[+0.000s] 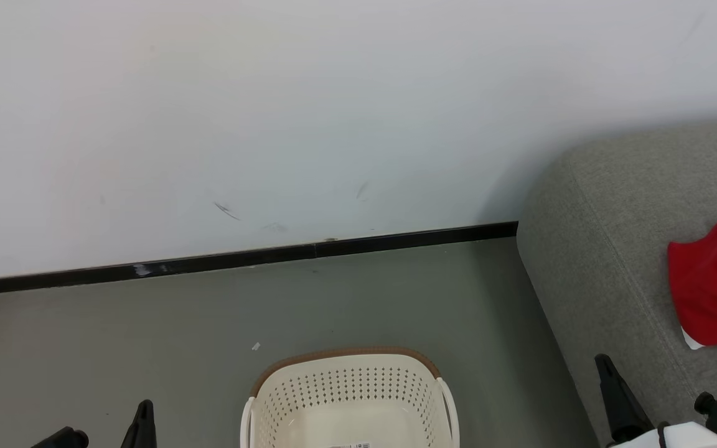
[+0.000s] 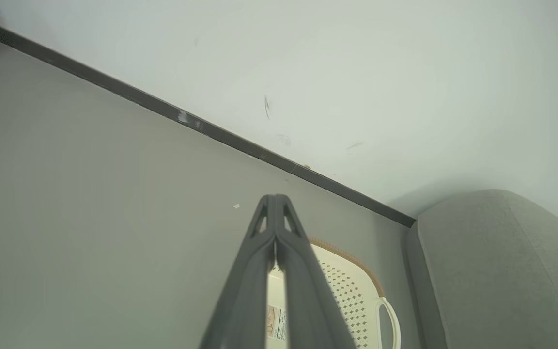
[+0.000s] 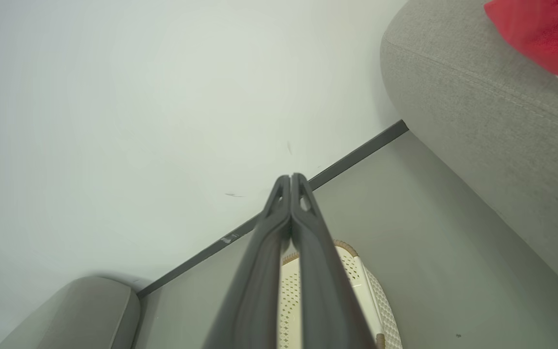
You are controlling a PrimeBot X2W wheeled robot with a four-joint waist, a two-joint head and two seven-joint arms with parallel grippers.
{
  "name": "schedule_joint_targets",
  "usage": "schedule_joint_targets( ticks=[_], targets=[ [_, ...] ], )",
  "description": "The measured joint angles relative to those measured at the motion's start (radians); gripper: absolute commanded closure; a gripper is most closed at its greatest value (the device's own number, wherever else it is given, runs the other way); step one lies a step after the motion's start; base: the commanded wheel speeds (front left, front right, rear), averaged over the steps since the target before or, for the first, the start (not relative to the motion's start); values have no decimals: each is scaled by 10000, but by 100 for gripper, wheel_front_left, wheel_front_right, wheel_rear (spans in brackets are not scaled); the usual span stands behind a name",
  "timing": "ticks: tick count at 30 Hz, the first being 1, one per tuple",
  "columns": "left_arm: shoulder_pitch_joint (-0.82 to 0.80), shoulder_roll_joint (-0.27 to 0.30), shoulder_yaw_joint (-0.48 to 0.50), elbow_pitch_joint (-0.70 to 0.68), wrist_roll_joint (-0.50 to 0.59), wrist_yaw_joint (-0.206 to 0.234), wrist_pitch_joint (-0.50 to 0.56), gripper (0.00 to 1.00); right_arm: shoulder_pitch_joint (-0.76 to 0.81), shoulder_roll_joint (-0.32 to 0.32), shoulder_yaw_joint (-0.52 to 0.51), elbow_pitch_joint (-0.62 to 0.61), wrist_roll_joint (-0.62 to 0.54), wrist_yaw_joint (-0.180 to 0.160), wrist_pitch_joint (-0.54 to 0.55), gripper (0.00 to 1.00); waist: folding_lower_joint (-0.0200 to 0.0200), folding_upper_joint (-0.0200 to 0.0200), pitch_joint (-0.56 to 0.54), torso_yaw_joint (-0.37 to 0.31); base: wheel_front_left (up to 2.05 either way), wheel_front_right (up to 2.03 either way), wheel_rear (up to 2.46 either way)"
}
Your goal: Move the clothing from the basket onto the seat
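Left claw (image 2: 275,206) and right claw (image 3: 290,184) both have fingers pressed together, holding nothing, either side of the basket (image 1: 346,386) on the floor (image 1: 147,323). The clothing (image 1: 713,280), partly cropped, seems bunched on the seat (image 1: 601,249).

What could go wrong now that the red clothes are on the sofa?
1. The clothing lies not far from the rounded edge of the sofa, so a nudge might slide it off.
2. The right hand, shut and empty, is low beside that edge and could bump the sofa if it swings that way.
3. The basket is partly out of view, so a garment could be missed in the hidden part.
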Motion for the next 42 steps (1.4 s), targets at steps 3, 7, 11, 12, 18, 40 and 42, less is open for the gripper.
schedule_joint_targets(
  ticks=[3, 7, 11, 12, 18, 40, 42],
  targets=[
    [-74, -33, 90, -12, -416, -102, 84, 100, -77, -40, -12, 13, 497, 0, 113, 100, 15, 0, -15, 11, 0, 0, 0],
    [-158, -61, 205, -25, -892, -251, 253, 100, -81, -79, -17, 75, 1131, 0, 276, 100, 24, 0, -27, 23, 0, 0, 0],
    [-168, -109, 324, -27, -1383, -433, 376, 100, -229, -144, -27, 186, 1795, 0, 403, 100, 22, 0, -24, 37, 0, 0, 0],
    [-177, -130, 349, -27, -1536, -464, 431, 100, -278, -165, -27, 203, 1942, 0, 418, 100, 18, 0, -21, 41, 0, 0, 0],
    [-212, -194, 520, -25, -2314, -694, 606, 100, -446, -226, -36, 343, 2922, 0, 594, 100, -29, -1, 19, 61, 0, 0, 0],
    [-593, -336, 1152, -2, -5087, -1499, 1360, 100, -1059, -428, -67, 744, 6414, 0, 1210, 100, -139, 0, 243, 131, 0, 0, 0],
    [-606, -351, 1223, 4, -5373, -1613, 1450, 100, -1141, -464, -69, 756, 6748, 0, 1220, 100, -139, 0, 255, 137, 0, 0, 0]
  ],
)
